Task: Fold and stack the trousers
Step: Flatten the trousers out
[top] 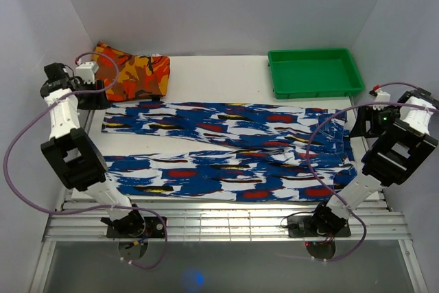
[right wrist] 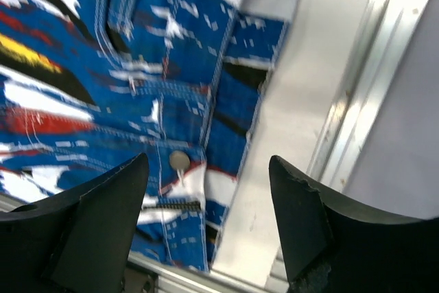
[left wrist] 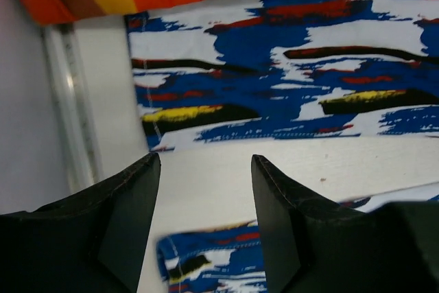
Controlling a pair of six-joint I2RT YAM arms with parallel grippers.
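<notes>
Grippers, two, both with jaws spread and empty: left gripper [left wrist: 206, 162] hangs over the strip of table [left wrist: 357, 162] between the two leg hems; right gripper [right wrist: 207, 162] over the waistband.
Trousers [top: 226, 149]: flat, unfolded, legs leftward, waist rightward. My worry: closing the left here catches nothing, or one leg only, skewing the fold.
Folded cloth [top: 134, 72]: just beside the far hem; I could snag it.
Button [right wrist: 180, 160]: a pad landing here may slip.
</notes>
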